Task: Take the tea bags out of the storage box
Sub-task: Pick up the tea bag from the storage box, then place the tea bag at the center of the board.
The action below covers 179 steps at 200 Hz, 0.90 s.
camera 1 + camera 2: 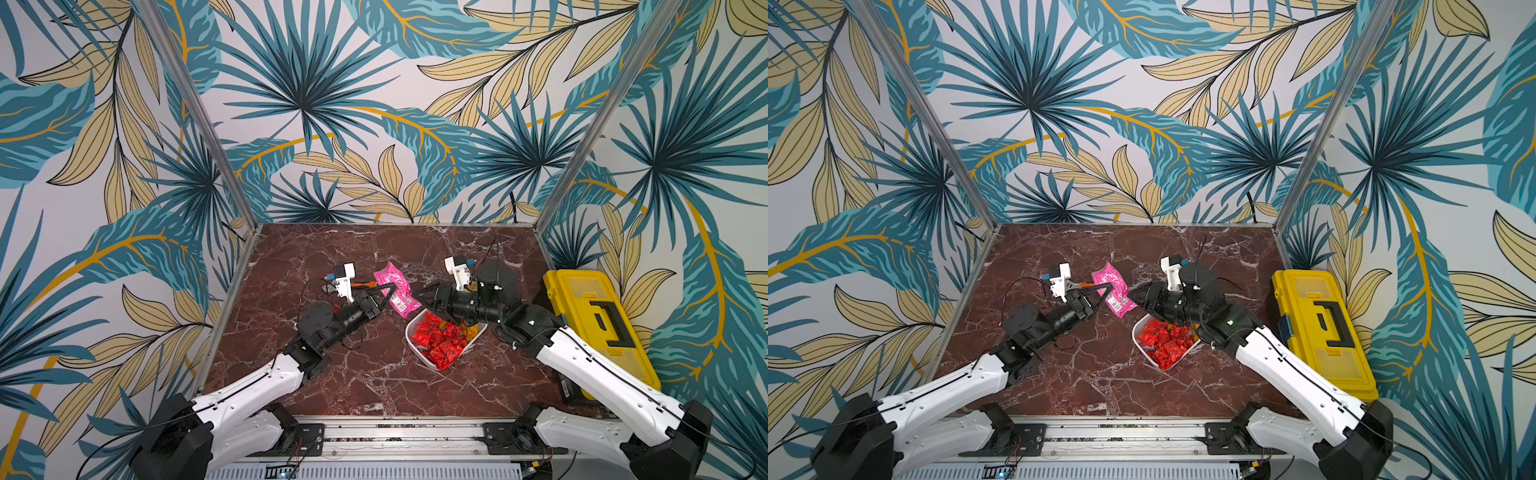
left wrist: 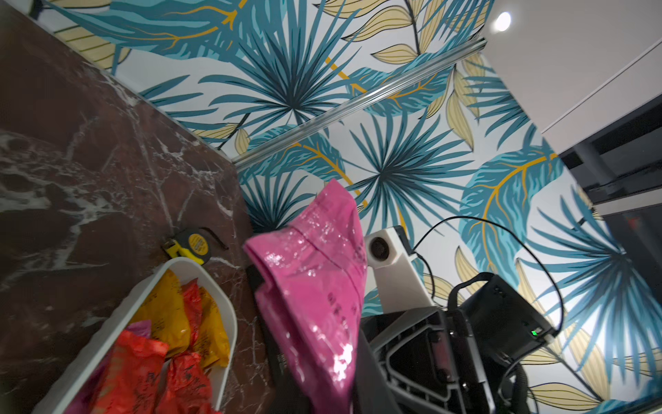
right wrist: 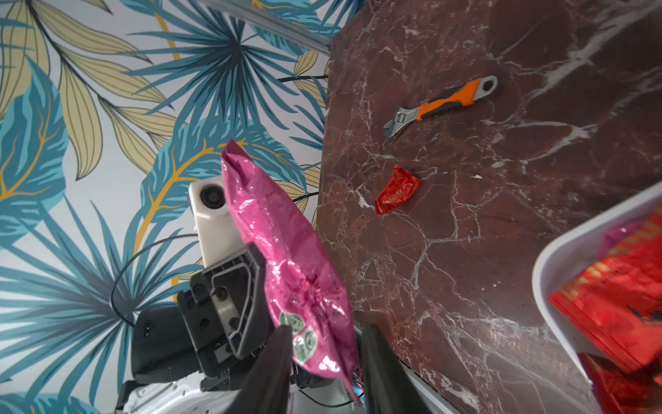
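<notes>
A large pink tea bag point(image 1: 394, 286) point(image 1: 1116, 289) hangs above the table between both arms. My left gripper point(image 1: 388, 293) point(image 2: 315, 362) is shut on it, the foil pinched between its dark fingers. My right gripper point(image 1: 419, 294) point(image 3: 326, 344) is open; its jaws stand on either side of the bag's lower end point(image 3: 315, 322) with a gap. The white storage box point(image 1: 411, 332) point(image 1: 1135, 332) sits below the right wrist, holding several red tea bags point(image 1: 440, 343) point(image 1: 1167, 345) and yellow ones point(image 2: 168, 308). One red tea bag point(image 3: 396, 190) lies loose on the marble.
An orange-handled wrench point(image 3: 440, 105) lies on the table behind the left gripper. A yellow tape measure point(image 2: 191, 245) sits just beyond the box. A big yellow toolbox point(image 1: 598, 324) point(image 1: 1320, 324) stands at the right edge. Patterned walls close in three sides.
</notes>
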### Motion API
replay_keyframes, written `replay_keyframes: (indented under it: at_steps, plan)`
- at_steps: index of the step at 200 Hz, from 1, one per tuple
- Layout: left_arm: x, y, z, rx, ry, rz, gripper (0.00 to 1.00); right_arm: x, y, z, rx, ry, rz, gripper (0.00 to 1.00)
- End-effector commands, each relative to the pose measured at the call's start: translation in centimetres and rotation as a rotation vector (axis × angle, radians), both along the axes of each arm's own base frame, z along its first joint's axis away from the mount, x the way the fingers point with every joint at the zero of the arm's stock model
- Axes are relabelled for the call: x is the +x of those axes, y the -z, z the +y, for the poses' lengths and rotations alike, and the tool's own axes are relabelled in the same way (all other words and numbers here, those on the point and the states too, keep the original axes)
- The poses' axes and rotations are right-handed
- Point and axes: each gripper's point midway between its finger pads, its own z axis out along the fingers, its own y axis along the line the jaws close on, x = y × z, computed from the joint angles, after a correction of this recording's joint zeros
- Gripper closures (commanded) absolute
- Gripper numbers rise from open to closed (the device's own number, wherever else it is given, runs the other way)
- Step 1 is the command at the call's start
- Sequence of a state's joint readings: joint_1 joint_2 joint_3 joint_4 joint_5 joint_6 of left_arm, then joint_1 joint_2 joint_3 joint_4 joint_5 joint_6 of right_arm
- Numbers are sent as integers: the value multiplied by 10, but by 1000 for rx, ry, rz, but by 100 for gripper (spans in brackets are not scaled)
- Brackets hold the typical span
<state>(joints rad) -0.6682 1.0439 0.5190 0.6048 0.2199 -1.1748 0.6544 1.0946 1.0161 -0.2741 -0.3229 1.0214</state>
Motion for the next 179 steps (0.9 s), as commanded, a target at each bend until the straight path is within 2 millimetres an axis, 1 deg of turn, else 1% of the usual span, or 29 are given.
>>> replay_keyframes:
  at_steps: [1,9,20,39,51,62,73,87,114,136,156,179]
  plan:
    - [-1,27,11,218,-45,62,100,-1,22,-25,-153,57,-25,43]
    - [-2,35,18,269,-65,80,100,-1,27,-33,-203,76,-27,39]
    - [-4,51,29,362,-98,123,100,-2,35,-44,-269,101,-30,38]
    - [-10,83,51,608,-116,194,100,-3,47,-61,-379,126,-26,38]
    - [-14,106,66,771,-99,253,100,-5,52,-67,-424,129,-22,38]
    - [-14,123,73,867,-61,296,100,-5,56,-69,-447,128,-18,38]
    - [-12,138,75,922,-15,329,100,-5,59,-71,-462,127,-12,38]
    - [-5,150,77,970,24,355,100,-5,61,-71,-471,122,-7,38]
    - [18,171,81,1095,56,369,100,-6,64,-71,-481,118,2,38]
    - [34,191,84,1189,103,417,100,-8,67,-72,-490,114,12,38]
    - [49,206,82,1224,128,428,100,-10,70,-74,-497,113,16,38]
    - [61,217,76,1223,139,424,100,-11,73,-75,-506,112,21,38]
